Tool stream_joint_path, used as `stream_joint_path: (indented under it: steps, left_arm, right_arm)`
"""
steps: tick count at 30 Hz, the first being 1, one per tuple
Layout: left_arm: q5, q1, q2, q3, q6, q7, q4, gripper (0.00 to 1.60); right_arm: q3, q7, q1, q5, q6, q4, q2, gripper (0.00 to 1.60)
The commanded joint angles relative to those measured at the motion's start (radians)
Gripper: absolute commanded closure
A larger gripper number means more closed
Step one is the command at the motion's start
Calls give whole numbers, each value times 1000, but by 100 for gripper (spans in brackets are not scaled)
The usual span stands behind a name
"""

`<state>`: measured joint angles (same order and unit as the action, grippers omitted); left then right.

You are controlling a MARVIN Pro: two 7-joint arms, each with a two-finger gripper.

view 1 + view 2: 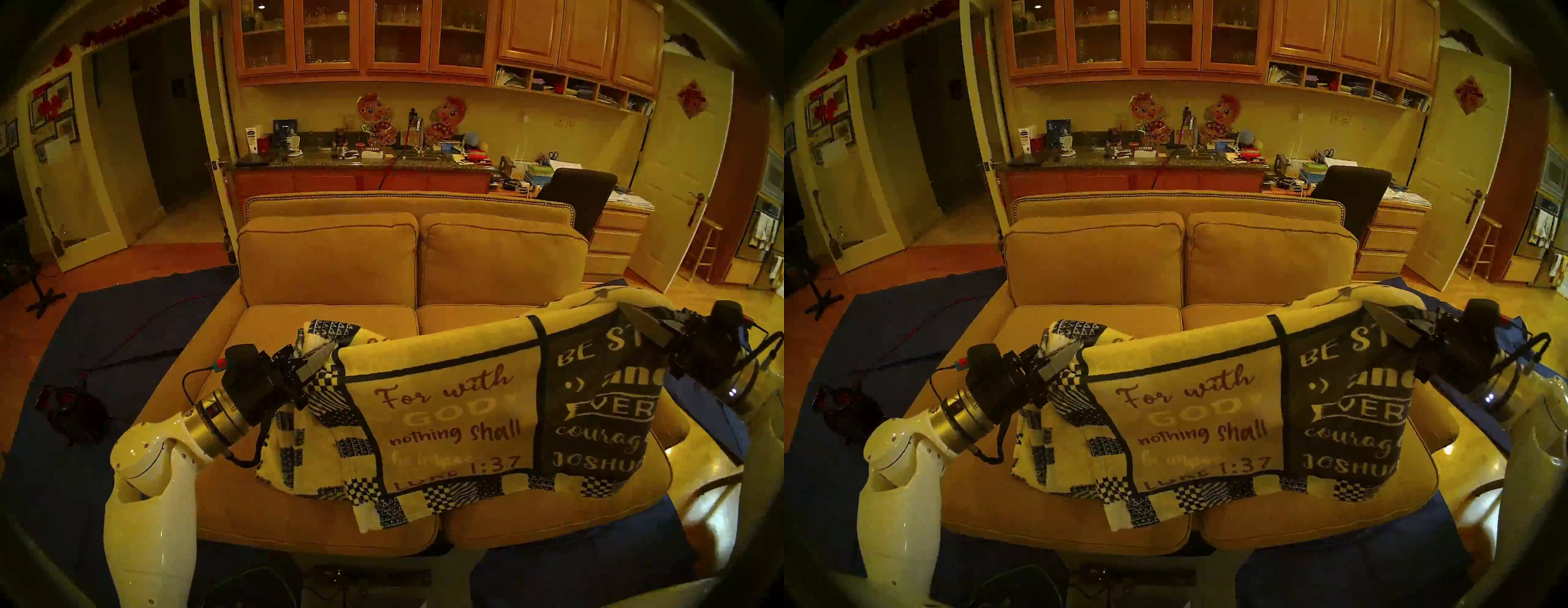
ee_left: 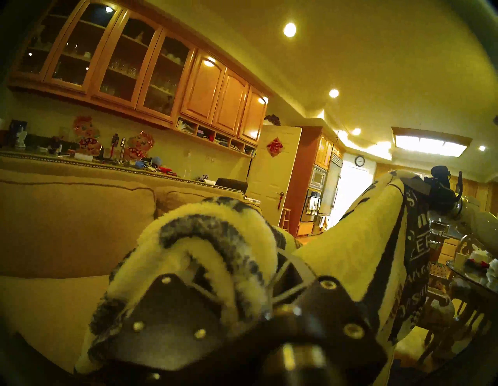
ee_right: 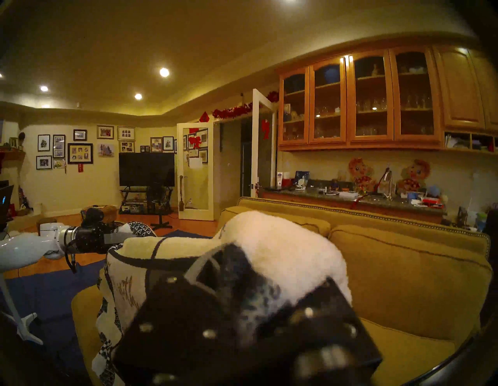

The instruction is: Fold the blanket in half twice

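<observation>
Both head views are showing the blanket hanging as a folded sheet in the lower centre of the frame, stretched between the two arms above the seat cushions of the tan sofa, its lower patchwork edge trailing near the front of the seat. The left gripper, at lower left, is clenching the bunched patchwork corner; the right gripper, at the right edge and higher in the frame, is pinching the top edge of the navy panel, so the upper fold line is sloping up toward the right. These views are displaying the printed face: the cream panel reading "For with GOD nothing shall" and the navy panel lettered "JOSHU". The right head view is showing more of the right arm's white shell at lower right. The left wrist view is filling its lower centre with plush fleece wrapped over the dark fingers, confirming the grasp, and is showing the stretched blanket running to the right gripper at the right edge, with ceiling lights that the head views are omitting. The right wrist view is showing the plain cream back of the blanket heaped over its own fingers and the left gripper at centre left, plus a television on the far wall.
</observation>
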<state>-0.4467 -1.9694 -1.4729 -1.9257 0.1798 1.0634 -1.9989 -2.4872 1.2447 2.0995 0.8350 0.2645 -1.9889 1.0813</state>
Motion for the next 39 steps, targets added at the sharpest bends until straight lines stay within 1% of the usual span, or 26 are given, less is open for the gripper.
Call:
stream_joint_path:
  steps: [1, 3, 4, 5, 7, 8, 9, 10, 11, 12, 13, 15, 16, 17, 19, 20, 23, 24, 25, 27, 31, 34, 36, 39]
  left_arm:
    - [-16, -27, -10, -33, -50, 22, -130, 160]
    - [-10, -16, -8, -36, -59, 23, -149, 160]
    - [-4, -21, -10, -41, -53, 14, -178, 160]
    - [0, -3, -6, -43, -54, 9, -172, 160]
    - [18, 11, -2, -47, -35, -16, -205, 160]
    - [32, 10, -2, -50, -20, -33, -236, 160]
    - [35, 33, 4, -45, -17, -36, -224, 160]
    - [51, 25, 4, -45, 4, -55, -263, 160]
    - [51, 25, 4, -45, 4, -55, -263, 160]
    - [56, 42, 10, -37, 6, -56, -257, 160]
    - [74, 46, 12, -26, 23, -72, -283, 160]
    - [94, 37, 10, -19, 53, -89, -316, 160]
    - [94, 37, 10, -19, 53, -89, -316, 160]
    - [106, 28, 10, -12, 70, -94, -328, 160]
    - [124, -6, 5, -13, 99, -106, -382, 160]
    - [116, -3, 8, -13, 88, -92, -372, 160]
    - [118, -25, 4, -22, 101, -89, -419, 160]
    - [110, -19, 6, -23, 93, -79, -411, 160]
    - [110, -30, 4, -29, 96, -78, -434, 160]
    - [103, -37, 5, -31, 88, -66, -445, 160]
    - [86, -72, -5, -49, 77, -41, -445, 160]
    - [80, -82, -13, -63, 66, -35, -445, 160]
    - [59, -89, -24, -89, 47, -18, -445, 160]
    - [44, -94, -29, -105, 33, -1, -445, 160]
  right_arm:
    - [-136, 51, 83, 45, 7, -77, 102, 160]
    - [-166, 69, 104, 52, 10, -96, 129, 160]
    - [-181, 78, 115, 56, 12, -106, 144, 160]
    - [-197, 88, 126, 62, 15, -118, 158, 160]
    - [-224, 105, 143, 71, 20, -139, 184, 160]
    - [-238, 114, 152, 76, 23, -151, 197, 160]
    - [-253, 122, 161, 82, 26, -160, 202, 160]
    - [-267, 129, 165, 86, 31, -170, 218, 160]
    - [-267, 129, 165, 86, 31, -170, 218, 160]
    - [-283, 137, 170, 92, 35, -179, 228, 160]
    - [-315, 152, 181, 105, 43, -195, 244, 160]
    - [-348, 171, 195, 120, 54, -216, 268, 160]
    - [-348, 171, 195, 120, 54, -216, 268, 160]
    - [-374, 194, 212, 132, 63, -233, 289, 160]
    - [-392, 209, 225, 147, 67, -241, 309, 160]
    - [-393, 214, 228, 151, 66, -241, 314, 160]
    - [-393, 225, 236, 160, 67, -239, 324, 160]
    - [-393, 228, 238, 163, 66, -237, 327, 160]
    - [-393, 231, 242, 169, 63, -234, 332, 160]
    - [-393, 236, 246, 176, 60, -233, 335, 160]
    - [-393, 239, 261, 204, 49, -236, 349, 160]
    - [-393, 239, 263, 218, 42, -239, 350, 160]
    - [-393, 239, 265, 242, 28, -246, 347, 160]
    - [-393, 239, 270, 260, 18, -255, 350, 160]
